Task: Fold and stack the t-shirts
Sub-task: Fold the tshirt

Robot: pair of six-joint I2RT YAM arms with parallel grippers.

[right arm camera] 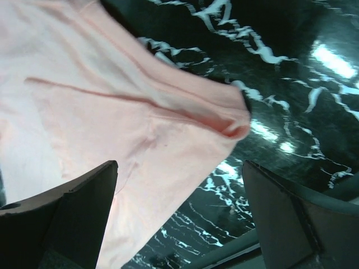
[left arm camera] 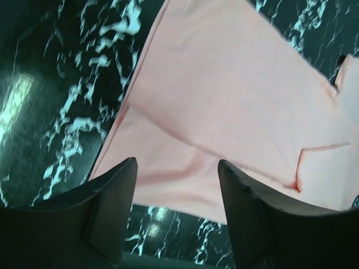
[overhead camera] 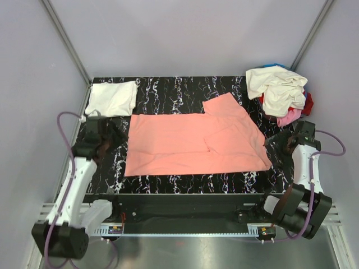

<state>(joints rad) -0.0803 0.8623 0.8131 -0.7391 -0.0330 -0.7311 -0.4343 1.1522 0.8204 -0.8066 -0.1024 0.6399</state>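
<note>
A salmon-pink t-shirt [overhead camera: 193,143] lies spread flat across the middle of the black marbled table [overhead camera: 168,89], one sleeve sticking out at the back right. My left gripper [overhead camera: 116,133] hovers open just off its left edge; in the left wrist view the salmon-pink t-shirt [left arm camera: 224,95] lies beyond the left gripper [left arm camera: 176,168], nothing between its fingers. My right gripper [overhead camera: 276,141] stands wide open at the shirt's right edge; the salmon-pink t-shirt's corner [right arm camera: 140,112] lies loose past the right gripper [right arm camera: 179,168]. A folded white t-shirt [overhead camera: 111,97] rests at the back left.
A heap of unfolded t-shirts [overhead camera: 282,92], cream on top with red, bright pink and blue underneath, sits at the back right corner. Grey walls close in the table on three sides. Purple cables loop beside both arms.
</note>
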